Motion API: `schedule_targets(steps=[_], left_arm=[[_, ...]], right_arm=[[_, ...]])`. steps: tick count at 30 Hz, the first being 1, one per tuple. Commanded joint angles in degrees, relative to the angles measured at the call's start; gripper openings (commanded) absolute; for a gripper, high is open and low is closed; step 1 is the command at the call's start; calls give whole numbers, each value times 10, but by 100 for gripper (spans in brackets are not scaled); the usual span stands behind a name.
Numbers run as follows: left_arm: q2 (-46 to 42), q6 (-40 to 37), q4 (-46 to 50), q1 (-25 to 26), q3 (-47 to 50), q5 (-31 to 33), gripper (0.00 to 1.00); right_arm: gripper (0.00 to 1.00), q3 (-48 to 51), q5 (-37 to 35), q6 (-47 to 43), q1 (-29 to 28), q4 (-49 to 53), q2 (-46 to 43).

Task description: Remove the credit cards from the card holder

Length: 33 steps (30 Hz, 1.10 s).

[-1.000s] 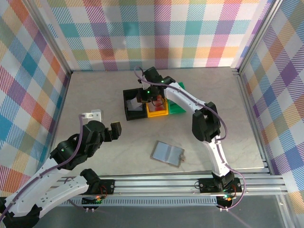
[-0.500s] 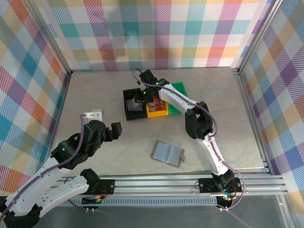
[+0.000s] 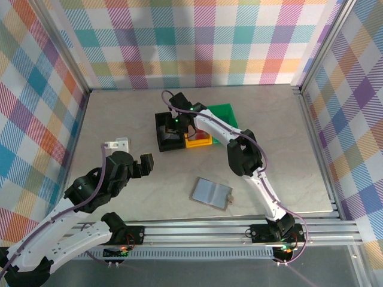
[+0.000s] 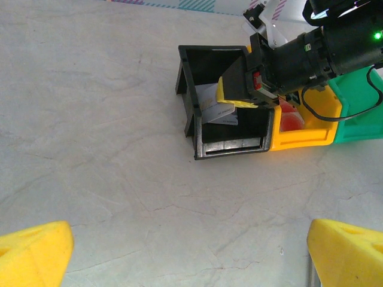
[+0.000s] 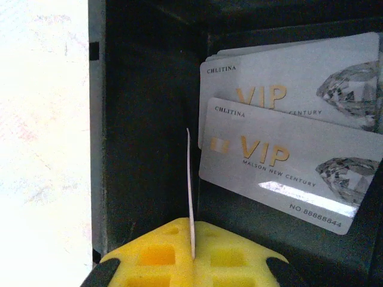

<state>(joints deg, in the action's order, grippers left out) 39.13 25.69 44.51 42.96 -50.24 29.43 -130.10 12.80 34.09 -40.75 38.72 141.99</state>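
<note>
Alignment between a pinched card and the bin beneath it is what the coming move turns on.

Top external view: the right end effector (image 3: 178,125) sits upper centre of the frame, over the black plastic bin (image 3: 160,134). That bin stands leftmost in a row with a yellow plastic bin (image 3: 198,142) and a green plastic bin (image 3: 222,111). The flat grey-brown card holder (image 3: 211,192) lies unfolded on the pale stone-look bench (image 3: 119,113), lower centre, well apart from that row. The left end effector (image 3: 146,162), jaws wide and empty, hangs left of centre and looks the farther of the two from the holder.

Left wrist view: its own yellow foam pads (image 4: 33,254) stand far apart at the bottom corners. Upper centre, the right end effector (image 4: 232,101) reaches in from the right over the black bin (image 4: 187,89), where greyish-white credit cards (image 4: 207,101) rest.

Right wrist view: the right end effector's pads (image 5: 158,257) are pressed together on a thin white card (image 5: 190,185), seen edge-on, its long axis running up the frame. Two silver "VIP" cards (image 5: 281,158) lie overlapped inside the bin, just right of it. The bin lies straight ahead of the pads, so letting go should drop the card beside them.
</note>
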Motion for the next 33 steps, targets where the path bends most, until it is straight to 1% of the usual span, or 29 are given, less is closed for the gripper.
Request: schedule_targets(steps=[1, 4, 5, 10, 15, 20, 21, 23, 26, 29, 31, 33], left_arm=[[2, -7, -6, -6, 2, -3, 100], [2, -8, -6, -6, 3, -4, 100], [2, -9, -6, -6, 3, -4, 100], [5, -11, -6, -6, 2, -4, 100], [6, -13, -6, -6, 2, -3, 100], [10, -13, -6, -6, 2, -4, 100], [10, -14, -6, -6, 2, -4, 100], [10, -14, -5, -6, 2, -3, 100], [11, -15, -4, -6, 2, 1, 100], [10, -14, -5, -6, 4, 6, 100], [13, -13, -3, -6, 6, 15, 100], [16, -10, -1, -6, 7, 39, 100]], right_arm=[[6, -16, -8, 3, -2, 13, -1], [22, -16, -17, -6, -2, 22, -9], [25, -16, -19, -9, -2, 24, -11], [36, -17, -23, -20, -2, 30, -17], [48, -22, -48, -33, -2, 45, -38], [59, -61, -62, -49, -2, 71, -51], [65, -67, -63, -53, -2, 73, -54], [71, -81, -62, -59, -2, 80, -58], [77, -100, -62, -63, -2, 96, -64], [80, -114, -71, -73, -3, 109, -83], [81, -114, -93, -89, -6, 109, -112], [82, -110, -130, -114, -12, 104, -150]])
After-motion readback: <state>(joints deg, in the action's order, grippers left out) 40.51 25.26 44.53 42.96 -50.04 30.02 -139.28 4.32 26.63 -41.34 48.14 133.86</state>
